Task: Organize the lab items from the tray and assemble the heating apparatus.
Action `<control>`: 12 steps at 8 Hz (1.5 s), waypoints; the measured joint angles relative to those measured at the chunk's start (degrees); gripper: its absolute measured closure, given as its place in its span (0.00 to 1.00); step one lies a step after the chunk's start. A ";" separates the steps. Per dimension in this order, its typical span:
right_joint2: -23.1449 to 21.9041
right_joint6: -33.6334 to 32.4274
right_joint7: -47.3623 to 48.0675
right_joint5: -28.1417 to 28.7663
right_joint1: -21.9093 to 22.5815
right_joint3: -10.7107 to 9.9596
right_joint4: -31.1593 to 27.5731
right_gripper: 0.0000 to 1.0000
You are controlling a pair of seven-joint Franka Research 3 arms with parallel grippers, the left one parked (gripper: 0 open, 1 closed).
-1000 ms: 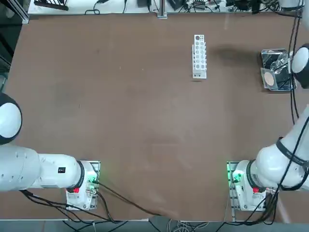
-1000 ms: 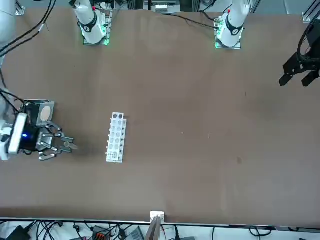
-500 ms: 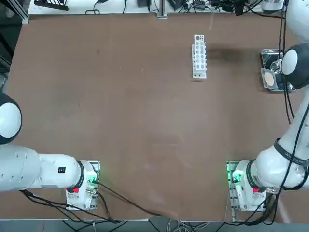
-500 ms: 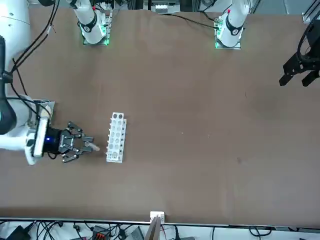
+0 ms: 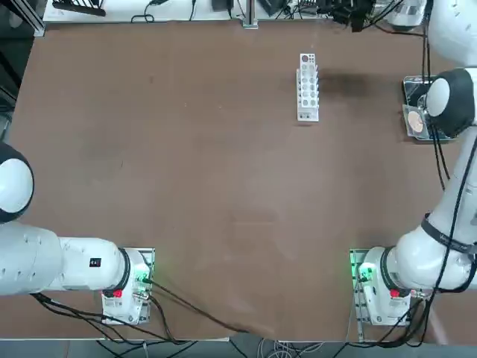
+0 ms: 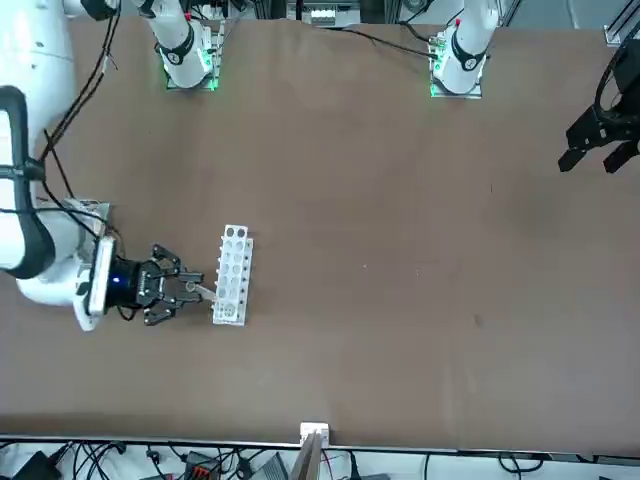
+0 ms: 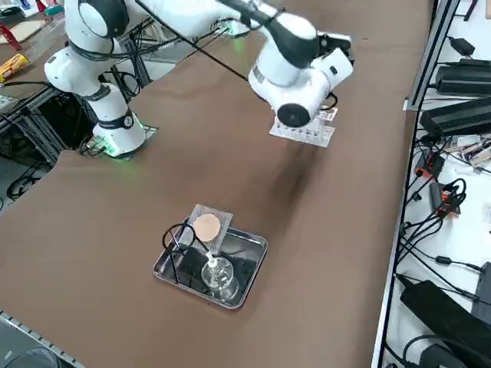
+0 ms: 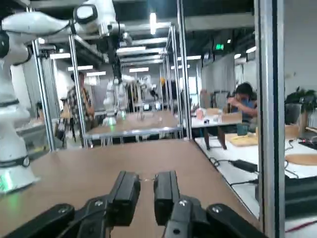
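While beside rack (image 6: pixel 233 274), hand (image 6: pixel 194 290) around tube (image 6: pixel 207 293)

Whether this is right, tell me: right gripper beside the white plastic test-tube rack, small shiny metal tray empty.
Wrong on the tray: the right side view shows it holding a clear glass piece, black wire ring stand and grey square mesh. The right gripper is beside the white rack.
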 joint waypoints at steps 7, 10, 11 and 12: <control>3.87 -0.10 -3.27 3.04 1.05 -0.87 1.28 0.78; 5.13 -0.10 -4.06 3.01 1.03 -1.14 1.48 0.78; 5.85 -0.10 -4.53 3.01 1.01 -1.16 1.59 0.78; 6.52 -0.10 -4.79 3.01 0.96 -1.17 1.88 0.78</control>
